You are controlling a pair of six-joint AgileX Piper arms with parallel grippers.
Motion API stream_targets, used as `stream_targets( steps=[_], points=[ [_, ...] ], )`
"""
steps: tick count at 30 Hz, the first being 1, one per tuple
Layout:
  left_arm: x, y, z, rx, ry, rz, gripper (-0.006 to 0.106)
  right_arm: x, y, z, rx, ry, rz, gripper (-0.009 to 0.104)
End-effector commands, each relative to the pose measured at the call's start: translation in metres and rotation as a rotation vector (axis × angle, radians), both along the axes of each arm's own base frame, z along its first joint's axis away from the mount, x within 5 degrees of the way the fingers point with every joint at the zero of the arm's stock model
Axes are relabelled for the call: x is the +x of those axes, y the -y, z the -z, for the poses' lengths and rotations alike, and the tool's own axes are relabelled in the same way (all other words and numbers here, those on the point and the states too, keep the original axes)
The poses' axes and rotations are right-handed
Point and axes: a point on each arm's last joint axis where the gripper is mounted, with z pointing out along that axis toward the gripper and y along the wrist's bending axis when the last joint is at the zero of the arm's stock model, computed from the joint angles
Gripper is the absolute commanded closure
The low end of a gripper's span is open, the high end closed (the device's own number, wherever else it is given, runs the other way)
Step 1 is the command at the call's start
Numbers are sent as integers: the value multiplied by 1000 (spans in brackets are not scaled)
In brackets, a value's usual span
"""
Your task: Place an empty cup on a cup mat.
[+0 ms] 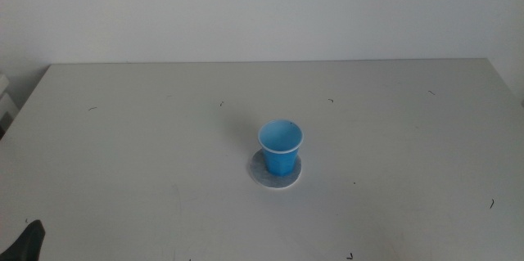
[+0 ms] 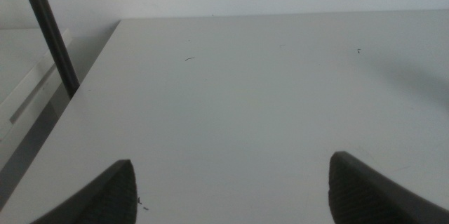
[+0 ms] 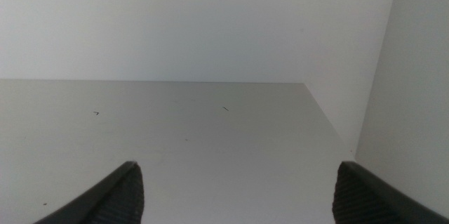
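A bright blue cup (image 1: 281, 148) with a thin white rim stands upright on the round grey cup mat (image 1: 266, 177) in the middle of the table; the cup looks empty. No gripper touches it. My left gripper (image 2: 231, 189) is open and empty over bare table near the left edge; its tip shows at the bottom left corner of the middle view (image 1: 26, 242). My right gripper (image 3: 235, 192) is open and empty over bare table near the right edge, out of the middle view. Neither wrist view shows the cup or the mat.
The pale grey table (image 1: 393, 130) has small dark specks. A white wall stands behind it. A dark pole (image 2: 49, 31) rises beside the table's left edge. A white wall panel (image 3: 414, 97) stands next to the table's right edge.
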Motion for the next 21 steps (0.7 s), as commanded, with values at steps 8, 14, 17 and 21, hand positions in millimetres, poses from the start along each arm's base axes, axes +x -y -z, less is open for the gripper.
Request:
stream_targets(
  steps=[8,14,17,21],
  points=[
    [-11,0,6,-47,149,1,-2,-2,0,-12,-23,108,-4,1],
    [-16,0,6,-48,178,-4,-2,-2,0,-12,-23,108,-4,1],
    [-16,0,4,-51,197,-3,-2,-2,0,-12,-23,108,-4,1],
    [-16,0,5,-52,192,-4,-2,-2,0,-12,-23,108,-4,1]
  ],
)
